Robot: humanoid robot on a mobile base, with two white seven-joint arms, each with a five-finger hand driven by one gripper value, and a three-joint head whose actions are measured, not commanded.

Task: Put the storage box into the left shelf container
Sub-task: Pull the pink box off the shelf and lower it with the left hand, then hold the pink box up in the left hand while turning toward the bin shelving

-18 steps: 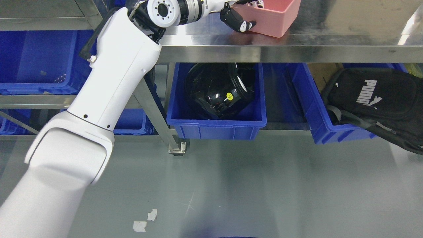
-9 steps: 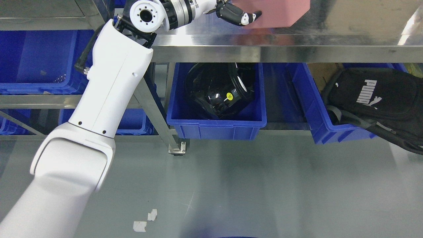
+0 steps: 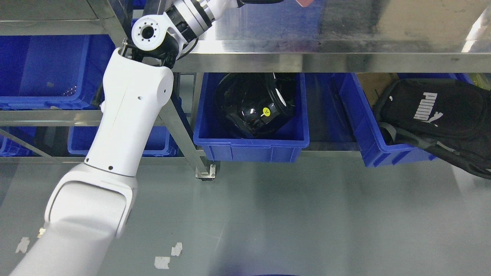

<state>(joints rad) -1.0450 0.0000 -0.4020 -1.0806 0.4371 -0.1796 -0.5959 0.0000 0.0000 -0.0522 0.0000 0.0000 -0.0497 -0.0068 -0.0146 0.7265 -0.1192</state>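
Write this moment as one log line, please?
left arm: raised past steel shelf | pink box: sliver at top edge | left hand: mostly out of frame

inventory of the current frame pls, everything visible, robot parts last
storage box: 1, pink, only a sliver at the top edge, above the table
table: 1, steel, across the top
blue bins: about 5; big one upper left, one lower left, one at centre under the table, one at right, one partly seen at far left
helmet: 1, glossy black with a yellow sticker, in the centre bin
backpack: 1, black with white print, lying in the right bin
tape scraps: a few, white, on the grey floor
left arm: white, from lower left up past the table edge
left hand: dark, cut off at the top edge
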